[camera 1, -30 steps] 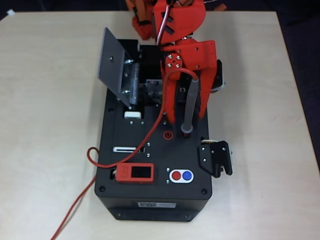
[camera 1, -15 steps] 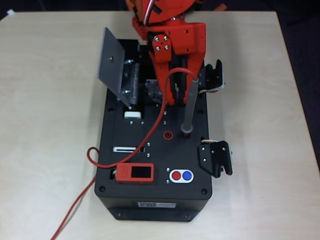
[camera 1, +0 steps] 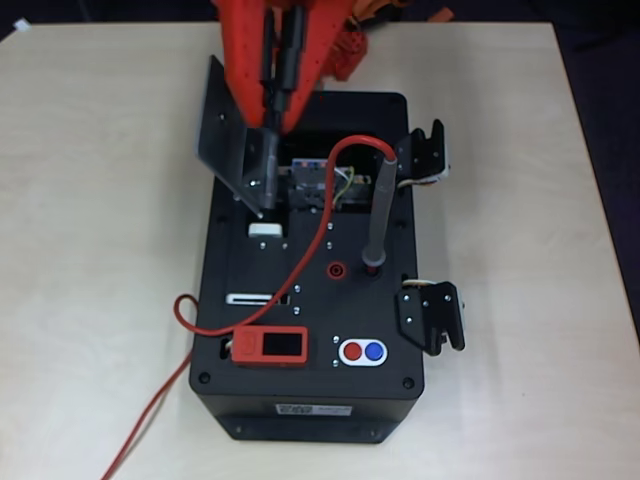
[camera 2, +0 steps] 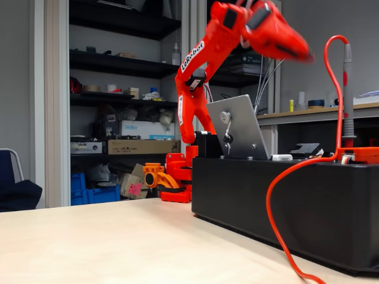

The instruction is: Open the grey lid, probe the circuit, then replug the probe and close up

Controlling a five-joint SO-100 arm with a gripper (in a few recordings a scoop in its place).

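Observation:
The grey lid stands open and tilted at the left side of the black box; the fixed view shows its knob side. Beside it, the circuit lies uncovered in its recess. The probe stands upright in a socket on the box top, free of the gripper, its red wire looping down over the box; in the fixed view the probe rises at the right. My red gripper hangs blurred above the lid's top edge, high in the air, jaws together and holding nothing.
Two black clamps sit on the box's right edge. An orange-red display module, red and blue buttons and a red socket are on the box top. The red wire trails off the table's front left.
The gripper has left the probe, which stays upright in its socket, and has swung left and upward to above the open lid. The circuit, covered by the arm before, now shows.

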